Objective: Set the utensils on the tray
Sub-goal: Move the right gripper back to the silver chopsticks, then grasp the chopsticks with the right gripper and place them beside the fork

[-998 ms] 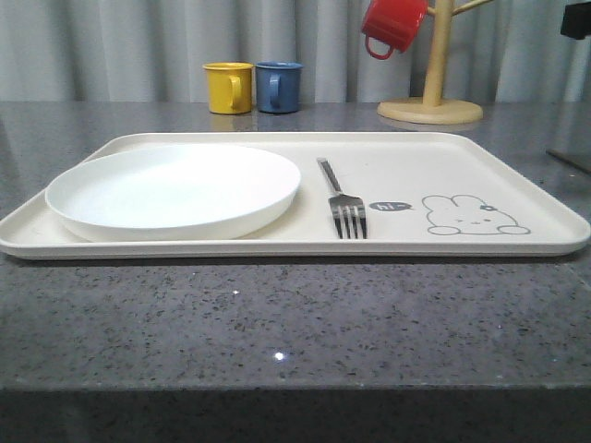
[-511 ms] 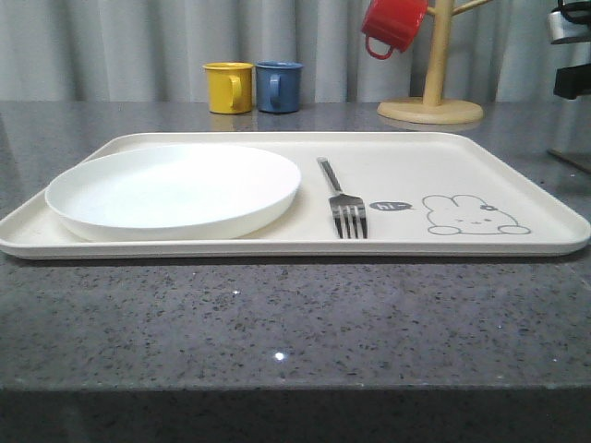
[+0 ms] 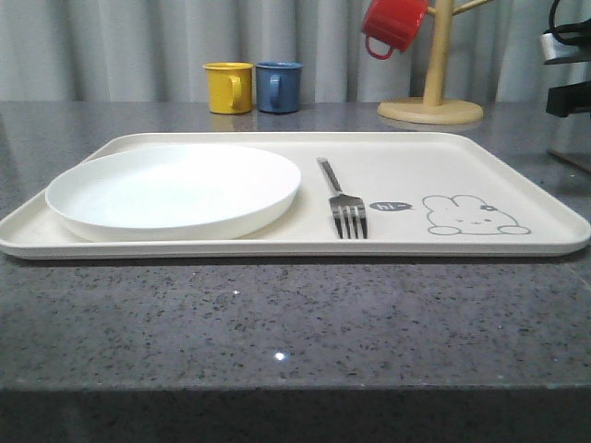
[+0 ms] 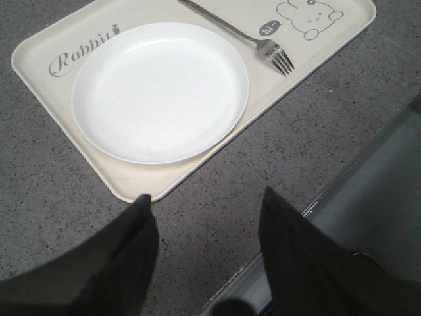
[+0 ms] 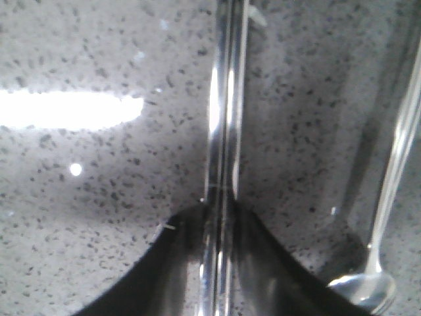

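The cream tray (image 3: pixel 462 157) lies across the table with the round white plate (image 3: pixel 175 189) on its left half. The silver fork (image 3: pixel 342 198) rests beside the plate, tines toward the front. In the left wrist view my left gripper (image 4: pixel 205 195) hangs open over bare table just off a corner of the tray (image 4: pixel 39 59), nothing between its fingers. In the right wrist view my right gripper (image 5: pixel 222 204) is shut on the pair of silver chopsticks (image 5: pixel 225 99), close above the grey table. The spoon (image 5: pixel 395 164) lies on the table beside them.
A yellow mug (image 3: pixel 228 87) and a blue mug (image 3: pixel 278 86) stand behind the tray. A wooden mug stand (image 3: pixel 431 101) with a red mug (image 3: pixel 392 23) is at the back right. My right arm (image 3: pixel 568 65) hangs at the right edge.
My right arm has come lower and slightly left at the right edge of the front view. The tray, plate and fork have not moved.
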You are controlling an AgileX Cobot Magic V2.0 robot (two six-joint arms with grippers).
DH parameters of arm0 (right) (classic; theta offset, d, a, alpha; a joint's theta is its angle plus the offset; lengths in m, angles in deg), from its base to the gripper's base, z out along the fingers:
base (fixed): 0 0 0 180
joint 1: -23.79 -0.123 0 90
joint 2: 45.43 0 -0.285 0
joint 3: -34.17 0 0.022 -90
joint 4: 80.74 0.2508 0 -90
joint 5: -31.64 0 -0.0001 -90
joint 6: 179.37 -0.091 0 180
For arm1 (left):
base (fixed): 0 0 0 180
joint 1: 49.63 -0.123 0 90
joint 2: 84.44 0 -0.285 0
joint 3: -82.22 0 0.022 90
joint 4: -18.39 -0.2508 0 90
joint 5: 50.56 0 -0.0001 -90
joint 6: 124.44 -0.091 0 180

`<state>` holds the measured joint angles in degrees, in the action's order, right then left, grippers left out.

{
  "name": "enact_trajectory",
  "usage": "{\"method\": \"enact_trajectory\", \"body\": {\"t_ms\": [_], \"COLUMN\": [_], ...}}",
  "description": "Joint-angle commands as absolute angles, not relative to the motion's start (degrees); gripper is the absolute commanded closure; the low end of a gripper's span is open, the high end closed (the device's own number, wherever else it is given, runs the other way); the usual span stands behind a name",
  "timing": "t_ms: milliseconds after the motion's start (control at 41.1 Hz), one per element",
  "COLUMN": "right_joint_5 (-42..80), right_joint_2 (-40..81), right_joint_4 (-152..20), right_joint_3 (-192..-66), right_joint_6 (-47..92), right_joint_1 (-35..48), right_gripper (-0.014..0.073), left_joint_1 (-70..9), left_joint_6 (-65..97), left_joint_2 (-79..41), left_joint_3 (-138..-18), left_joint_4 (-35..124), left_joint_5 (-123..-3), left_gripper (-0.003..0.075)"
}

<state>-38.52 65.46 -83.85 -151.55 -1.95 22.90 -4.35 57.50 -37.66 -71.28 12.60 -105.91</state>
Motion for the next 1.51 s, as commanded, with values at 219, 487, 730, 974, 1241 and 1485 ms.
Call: {"method": "enact_trajectory", "body": {"t_ms": [219,487,730,974,1241,1485], "right_joint_5": [-44.9,-44.9,-42.4,-38.1,-35.3,-34.2], "right_joint_2": [62.4,57.1,56.6,60.8,63.3,63.3], "right_joint_4": [-83.1,-75.1,-64.2,-60.9,-60.8,-61.0], "right_joint_3": [-152.8,-154.7,-154.8,-154.8,-154.8,-154.9], "right_joint_6": [-1.2,-1.2,-3.4,-8.7,-12.7,-11.9], "right_joint_1": [23.3,19.4,10.8,6.2,5.8,5.8], "right_gripper": [0.0533,0.0533,0.0533,0.0533,0.0509,0.0263], "left_joint_1": [-3.9,-3.9,-3.9,-3.9,-3.9,-3.9], "left_joint_6": [58.1,58.1,58.1,58.1,58.1,58.1], "left_joint_2": [-37.6,-37.6,-37.6,-37.6,-37.6,-37.6], "left_joint_3": [-72.8,-72.8,-72.8,-72.8,-72.8,-72.8], "left_joint_4": [12.3,12.3,12.3,12.3,12.3,12.3], "left_joint_5": [-101.9,-101.9,-101.9,-101.9,-101.9,-101.9], "left_gripper": [0.0372,0.0372,0.0372,0.0372,0.0372,0.0372]}}
